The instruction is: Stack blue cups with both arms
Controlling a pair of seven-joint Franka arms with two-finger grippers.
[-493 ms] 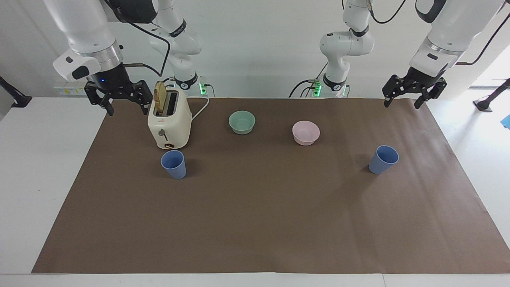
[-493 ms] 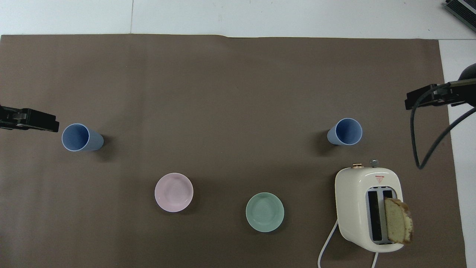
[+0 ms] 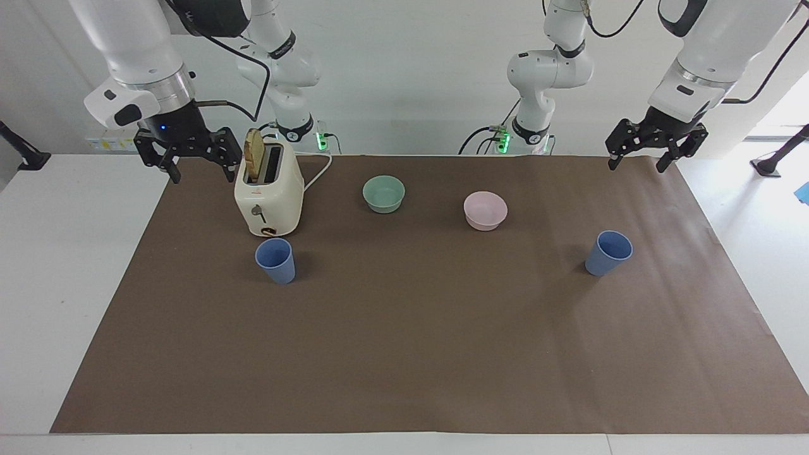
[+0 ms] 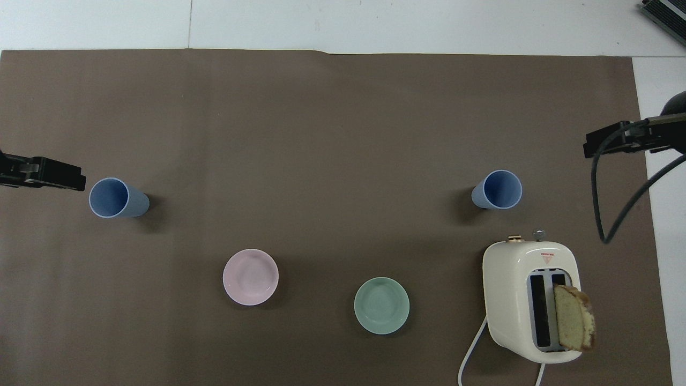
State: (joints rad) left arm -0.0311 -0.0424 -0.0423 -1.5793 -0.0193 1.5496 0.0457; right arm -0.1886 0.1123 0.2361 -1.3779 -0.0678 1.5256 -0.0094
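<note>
- 2 blue cups stand upright and well apart on the counter (image 3: 404, 354), which is covered by a brown mat.
- One blue cup (image 3: 275, 260) sits just beside the toaster (image 3: 268, 193), farther from the robots than it, toward the right arm's end.
- The other blue cup (image 3: 608, 252) stands alone toward the left arm's end, nothing near it.
- The right gripper (image 3: 197, 170) hangs in the air beside the toaster, over the mat's edge; its fingers are spread wide and hold nothing.
- The left gripper (image 3: 638, 163) hangs over the mat's corner at its own end, fingers also wide and empty.
- A green bowl (image 3: 383, 193) and a pink bowl (image 3: 485, 210) sit between the cups, nearer to the robots (neither belongs to the task).
- The stacking appears not yet begun: no cup is gripped.
- Next, each gripper likely needs to descend over its nearby cup and close on the rim or wall; the toaster crowds the right arm's approach.
</note>
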